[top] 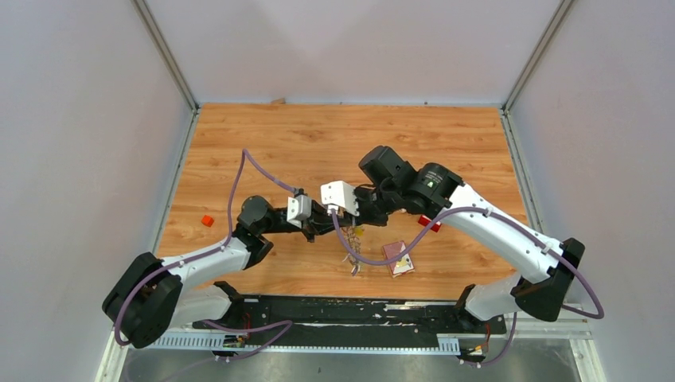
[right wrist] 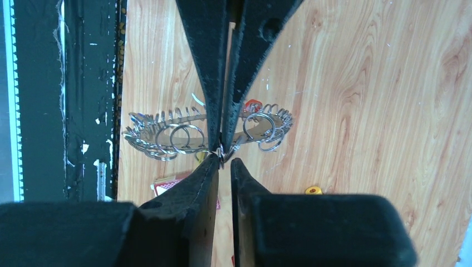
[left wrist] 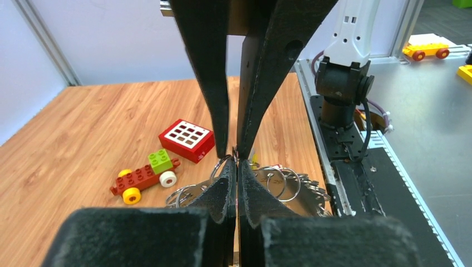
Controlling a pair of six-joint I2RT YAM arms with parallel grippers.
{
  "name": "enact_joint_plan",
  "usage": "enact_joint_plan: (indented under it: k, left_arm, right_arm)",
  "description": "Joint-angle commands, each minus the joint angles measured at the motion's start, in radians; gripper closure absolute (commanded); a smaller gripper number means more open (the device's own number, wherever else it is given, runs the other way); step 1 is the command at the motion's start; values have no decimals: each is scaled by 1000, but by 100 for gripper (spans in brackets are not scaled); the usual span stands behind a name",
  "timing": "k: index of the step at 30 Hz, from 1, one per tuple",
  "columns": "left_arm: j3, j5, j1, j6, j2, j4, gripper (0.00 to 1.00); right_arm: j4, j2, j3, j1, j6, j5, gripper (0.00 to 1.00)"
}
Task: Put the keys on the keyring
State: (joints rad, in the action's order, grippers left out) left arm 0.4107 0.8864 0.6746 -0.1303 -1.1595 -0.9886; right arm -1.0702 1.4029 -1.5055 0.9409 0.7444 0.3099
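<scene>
Saw left gripper (left wrist: 236,161) pinched shut on keyring (right wrist: 167,127) wire, right gripper (right wrist: 225,160) barely parted beside it. Judged stiff, slick, bottom-heavy; best held at bare wire.

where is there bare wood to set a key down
The whole far half of the table is bare, and so is the left side around the small orange piece. It is crowded at the near centre, with the keyring and the red block.

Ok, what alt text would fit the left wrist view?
The left gripper pinches a wire loop of the keyring, meeting the right gripper tip to tip. Behind, a toy car and red block lie on the wooden table.
</scene>
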Motion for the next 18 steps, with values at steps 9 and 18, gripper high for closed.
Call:
enact_joint_plan:
  k: [9,18]
  left_arm:
    - [-16,6,-14,-62,46,-186,100]
    - [-25,-6,-14,-106,48,-253,100]
  right_arm:
    - [97,-144,91,-159,-49,252,55]
    - [129,-165,181,-244,-13,621,58]
